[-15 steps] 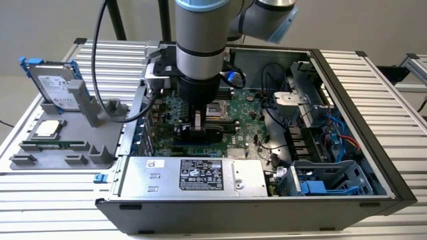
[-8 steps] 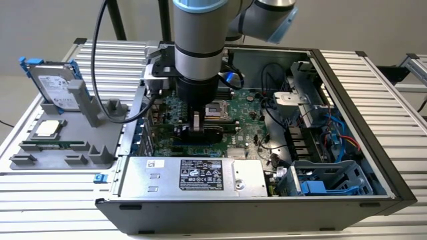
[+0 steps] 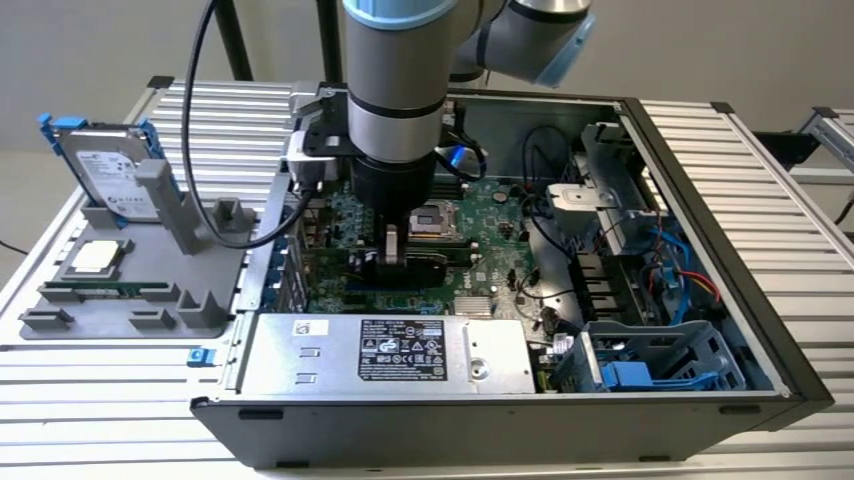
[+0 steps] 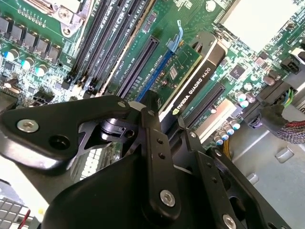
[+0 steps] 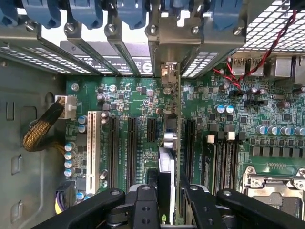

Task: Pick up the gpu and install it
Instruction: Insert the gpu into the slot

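The gpu stands on edge on the green motherboard inside the open computer case. My gripper reaches straight down and is shut on its upper edge. In the second wrist view the gpu shows its black shroud and green board above a long blue slot, with the gripper clamping it from both sides. In the first wrist view the gpu is edge-on between the black fingers, and its silver bracket meets the case's rear slot openings. How deep it sits in the slot I cannot tell.
A silver power supply lies along the case's near side, and a drive cage with cables sits at the exterior view's right. On the exterior view's left, a grey fixture holds a hard drive, a processor and a memory stick.
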Robot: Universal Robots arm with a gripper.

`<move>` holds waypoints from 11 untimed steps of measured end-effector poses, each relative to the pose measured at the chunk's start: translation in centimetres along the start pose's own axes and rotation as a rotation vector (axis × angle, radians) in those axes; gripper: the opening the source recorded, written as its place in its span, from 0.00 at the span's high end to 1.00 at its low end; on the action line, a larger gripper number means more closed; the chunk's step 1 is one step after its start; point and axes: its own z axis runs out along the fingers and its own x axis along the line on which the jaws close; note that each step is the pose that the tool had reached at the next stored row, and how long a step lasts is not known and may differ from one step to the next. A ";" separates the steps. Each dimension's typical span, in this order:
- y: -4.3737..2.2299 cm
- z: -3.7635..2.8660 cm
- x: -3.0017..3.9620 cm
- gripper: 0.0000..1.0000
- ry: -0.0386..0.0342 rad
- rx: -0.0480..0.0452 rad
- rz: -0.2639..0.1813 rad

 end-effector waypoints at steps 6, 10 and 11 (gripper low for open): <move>-0.02 -1.32 0.03 1.00 0.0005 -0.0007 0.000; -0.57 -1.48 0.04 1.00 0.0003 -0.0007 0.000; -0.63 -1.53 0.04 1.00 0.0004 -0.0008 0.000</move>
